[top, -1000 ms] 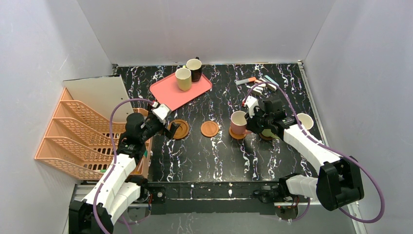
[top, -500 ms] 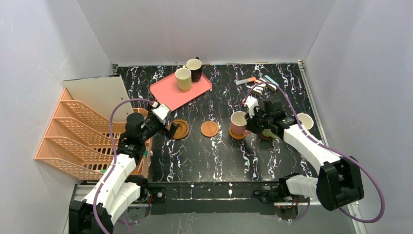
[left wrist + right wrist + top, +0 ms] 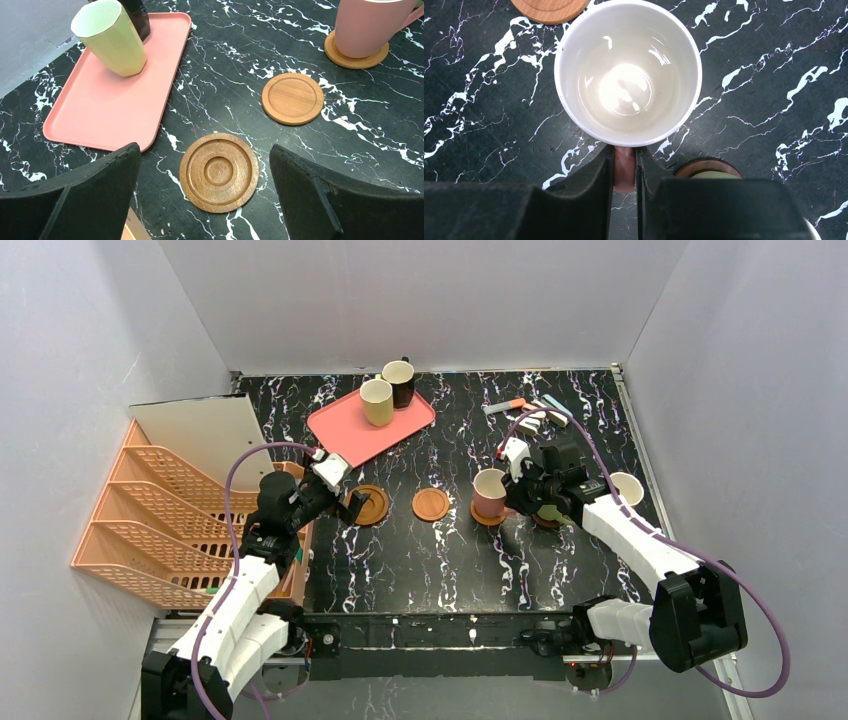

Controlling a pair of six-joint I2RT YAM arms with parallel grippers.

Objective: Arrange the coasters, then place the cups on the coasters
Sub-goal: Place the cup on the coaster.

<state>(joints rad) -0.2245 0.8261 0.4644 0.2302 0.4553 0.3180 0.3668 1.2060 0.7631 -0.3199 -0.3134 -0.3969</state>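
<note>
Release wants care: right gripper pinches the pink mug by its handle on a coaster; open fully before retreating. Left gripper gapes empty

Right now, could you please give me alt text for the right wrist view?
Seen from above, the right gripper clasps the handle of a pink cup with an empty cream inside, on a black marbled table. A coaster edge shows top left.
</note>
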